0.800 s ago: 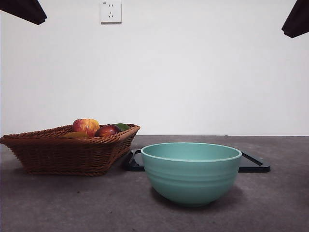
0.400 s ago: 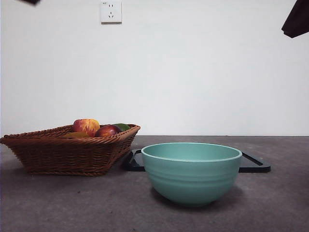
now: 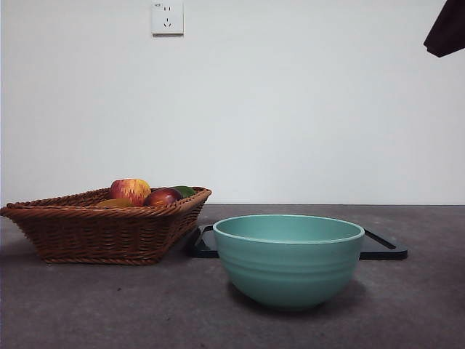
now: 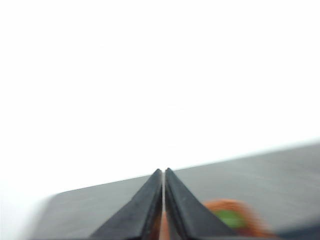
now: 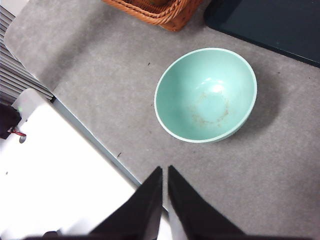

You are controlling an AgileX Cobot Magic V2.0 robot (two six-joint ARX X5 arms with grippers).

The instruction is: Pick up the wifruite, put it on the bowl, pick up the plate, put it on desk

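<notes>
Evidently nothing is done yet: small golden-brown wifruite (image 3: 114,203) is lying in woven wicker basket (image 3: 102,233); mint-green ridged bowl (image 3: 288,260) is standing empty on grey tabletop (image 3: 87,305). Both grippers' fingers (image 5: 161,186) are resting together, holding nothing.

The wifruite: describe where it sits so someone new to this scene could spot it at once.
Find the brown woven wicker basket standing on the dark grey desk, beside the mint-green round bowl. The wifruite is the small dull golden-brown oval lying low behind the basket's near rim. It is flatter and duller than the red-yellow apple and the dark red fruit beside it.
</notes>
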